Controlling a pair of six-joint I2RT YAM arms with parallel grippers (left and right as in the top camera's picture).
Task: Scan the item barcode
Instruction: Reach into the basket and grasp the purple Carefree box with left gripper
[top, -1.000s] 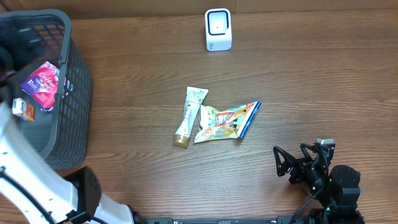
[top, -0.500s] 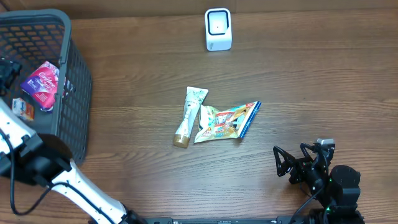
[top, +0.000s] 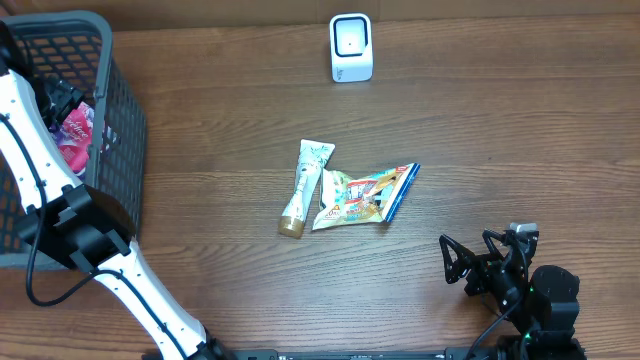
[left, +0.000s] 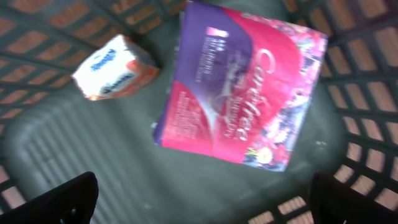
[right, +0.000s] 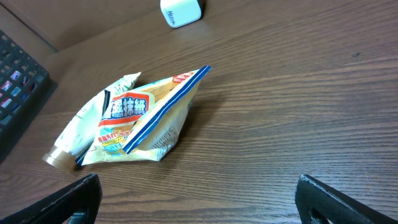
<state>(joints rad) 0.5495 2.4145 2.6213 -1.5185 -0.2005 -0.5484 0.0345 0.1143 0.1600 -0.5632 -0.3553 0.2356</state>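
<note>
Basket (top: 122, 140), upper left: pink packet (left: 242, 87), 1 box (left: 115, 67), left end effector (left: 206, 200) released above. Centre: tube (top: 305, 187) touching pouch (top: 365, 193). Right end effector (right: 211, 200) released.

A pink and purple packet (left: 239, 87) printed "Carefree" lies flat and tilted in the upper right of the left wrist view, on a grey basket (left: 93, 168) floor. Up left of it, apart, sits a small orange and white packet (left: 115, 67). In the middle of the overhead view, a white tube (top: 305, 187) with a gold cap touches a crumpled yellow pouch (top: 362, 195) with a blue edge. A white scanner (top: 351, 47) stands at top centre.
</note>
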